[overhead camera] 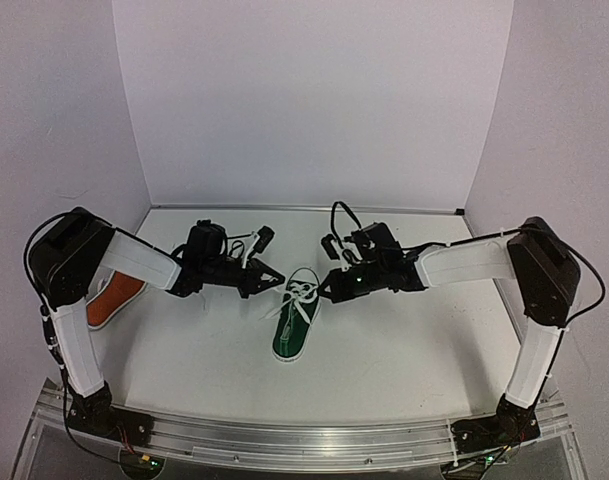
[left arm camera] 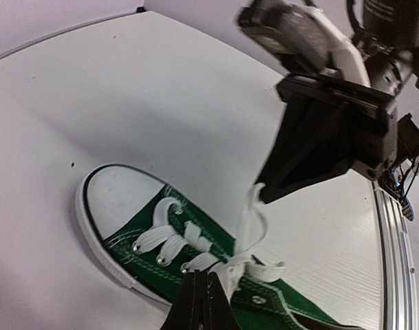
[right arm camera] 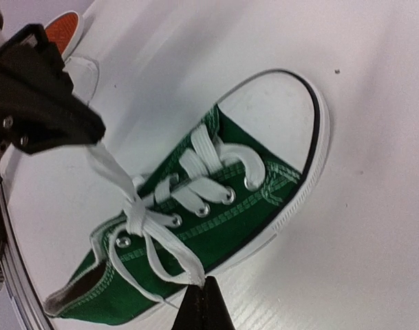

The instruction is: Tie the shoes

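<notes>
The left claw (left arm camera: 201, 287) is pinched shut on one lace (left arm camera: 249, 223) strand. The right claw (right arm camera: 199, 294) is shut the same way on the other strand's end. Both strands run down to a crossing over the green shoe (overhead camera: 289, 338). This shoe lies mid-table (overhead camera: 404, 340), toe toward 12 o'clock, with the left claw at its 10 and the right claw at its 2. The orange shoe (overhead camera: 112, 300) lies at 9 o'clock, partly behind the left arm.

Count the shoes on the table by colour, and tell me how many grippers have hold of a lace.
green shoe: 1
orange-red shoe: 1
Grippers shut on the white laces: 2 (left gripper, right gripper)
Total: 2 shoes, 2 grippers
</notes>
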`<state>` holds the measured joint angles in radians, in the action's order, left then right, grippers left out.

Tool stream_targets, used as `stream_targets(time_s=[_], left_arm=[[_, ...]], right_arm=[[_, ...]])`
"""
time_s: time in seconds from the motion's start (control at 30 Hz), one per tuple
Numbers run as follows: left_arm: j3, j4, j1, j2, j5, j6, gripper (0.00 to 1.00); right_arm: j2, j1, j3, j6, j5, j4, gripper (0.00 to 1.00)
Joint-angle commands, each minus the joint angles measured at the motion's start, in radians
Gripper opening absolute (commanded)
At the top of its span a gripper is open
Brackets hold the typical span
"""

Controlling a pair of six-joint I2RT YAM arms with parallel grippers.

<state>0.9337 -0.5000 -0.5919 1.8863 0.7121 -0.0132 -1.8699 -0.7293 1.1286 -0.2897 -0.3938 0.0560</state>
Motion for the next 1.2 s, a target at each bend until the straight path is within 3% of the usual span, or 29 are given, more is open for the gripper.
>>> stream_targets(time_s=[0.0,0.33,0.57,1.17], left_arm=[[0.028,0.034,-0.062,-0.102,0.027,0.130,0.00],[0.083,0.273,-0.142,-0.116,0.110,0.381,0.00],[0.153,0.409,-0.194,-0.065,0.065,0.493,0.00],[0.284,0.494,-0.261,0.082,0.017,0.565,0.00]], right_arm=[[-0.066,0.007,0.115,0.000,-0.040,0.002,0.00],[-0.164,0.008,0.245,0.039,-0.129,0.002,0.00],[-0.241,0.007,0.348,0.053,-0.223,0.007,0.00],[-0.325,0.007,0.451,0.067,-0.341,0.006,0.00]])
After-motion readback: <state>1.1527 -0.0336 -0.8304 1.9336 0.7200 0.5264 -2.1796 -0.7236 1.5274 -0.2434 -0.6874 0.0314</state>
